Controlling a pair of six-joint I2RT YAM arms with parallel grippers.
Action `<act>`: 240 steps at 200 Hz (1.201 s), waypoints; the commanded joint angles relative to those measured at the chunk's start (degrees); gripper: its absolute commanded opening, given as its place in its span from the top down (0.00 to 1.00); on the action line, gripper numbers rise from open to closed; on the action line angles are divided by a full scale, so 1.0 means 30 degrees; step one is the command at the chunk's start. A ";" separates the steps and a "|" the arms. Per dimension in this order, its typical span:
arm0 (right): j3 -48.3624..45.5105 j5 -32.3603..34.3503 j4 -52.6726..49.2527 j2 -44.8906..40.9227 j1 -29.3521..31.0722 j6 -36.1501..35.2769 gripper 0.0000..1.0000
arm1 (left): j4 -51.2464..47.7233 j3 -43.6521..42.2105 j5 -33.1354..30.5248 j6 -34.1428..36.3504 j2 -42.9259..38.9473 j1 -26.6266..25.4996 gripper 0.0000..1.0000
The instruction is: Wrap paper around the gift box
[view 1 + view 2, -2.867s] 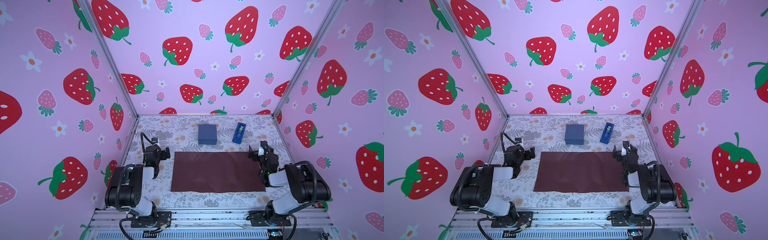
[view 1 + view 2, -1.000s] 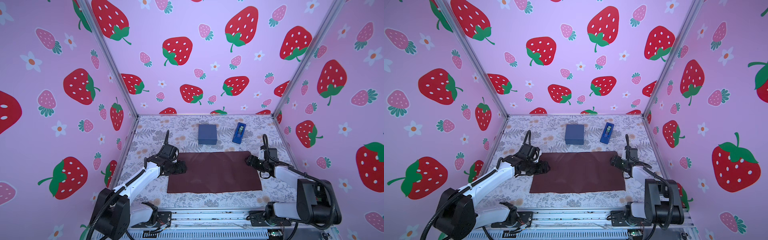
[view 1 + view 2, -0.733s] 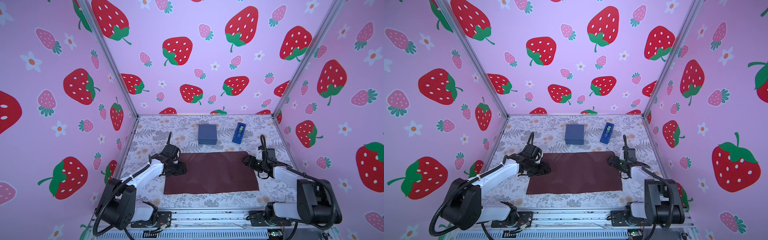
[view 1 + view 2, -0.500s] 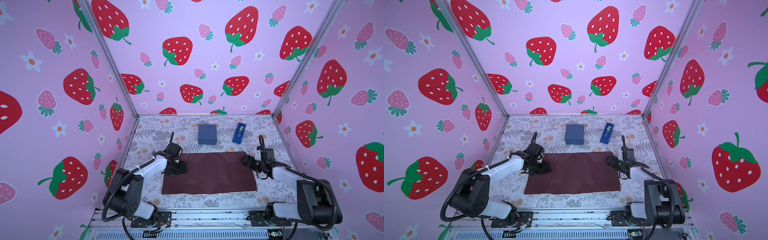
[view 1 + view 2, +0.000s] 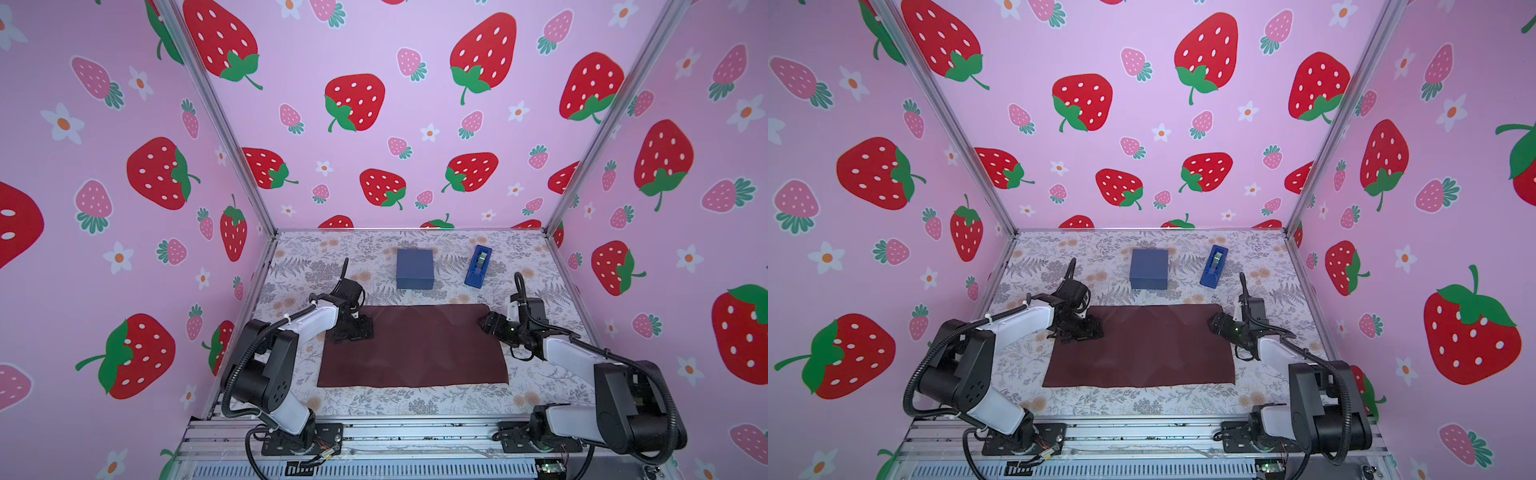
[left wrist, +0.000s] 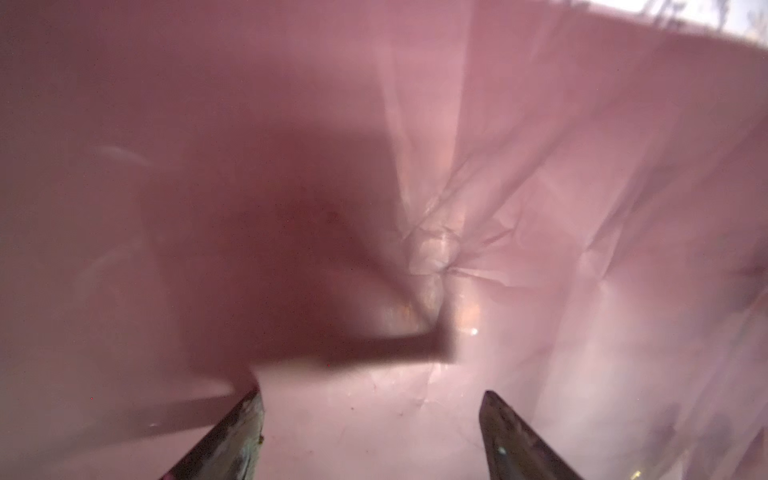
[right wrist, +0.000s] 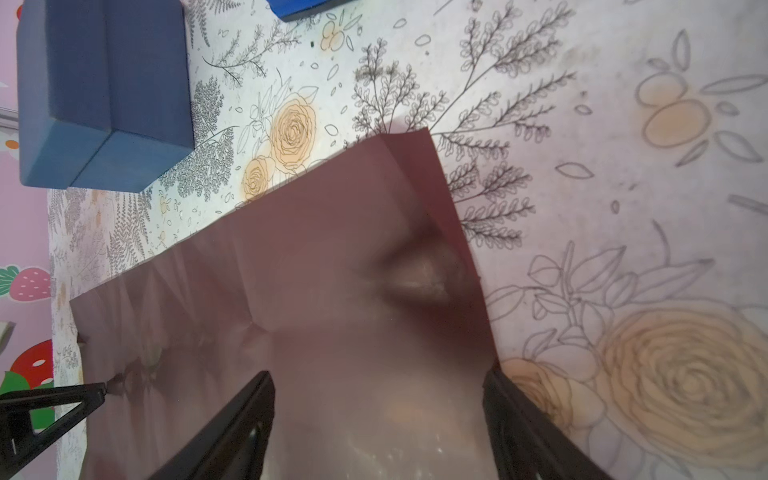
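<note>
Both left fingers (image 6: 232,440) and right fingers (image 7: 241,424) stand spread at far corners of the paper (image 5: 415,349), bases cut off.

In both top views the whole table (image 5: 374,257) is seen from high up in front, looking down. In the left wrist view the paper (image 6: 540,166) is seen very close, perhaps almost touched. It is also seen in the right wrist view, from farther back.
</note>
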 commanded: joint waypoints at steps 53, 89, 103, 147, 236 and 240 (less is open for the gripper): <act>0.2836 0.1298 -0.3461 -0.0993 0.1093 0.0223 0.20 | -0.0907 0.1195 -0.0233 0.0154 -0.0664 0.0241 0.17; 0.6311 0.0936 -0.3279 0.1268 0.2818 -0.0060 0.22 | -0.1765 0.2185 -0.0314 0.0344 -0.1680 0.0243 0.16; 0.7854 0.0639 -0.3006 0.2546 0.3482 -0.0202 0.22 | -0.1845 0.2386 -0.0399 0.0327 -0.2090 0.0242 0.16; 1.2610 -0.0552 -0.1829 0.7529 0.4435 -0.0367 0.28 | -0.1100 0.1713 0.0181 -0.0311 -0.3488 0.0247 0.16; 1.9658 -0.2573 -0.1080 1.5083 0.4586 0.0099 0.43 | -0.0986 0.0687 0.0858 -0.0535 -0.4894 0.0242 0.16; 1.9719 -0.2724 -0.1000 1.5184 0.4586 0.0146 0.44 | -0.0976 0.0687 0.0881 -0.0480 -0.4937 0.0242 0.16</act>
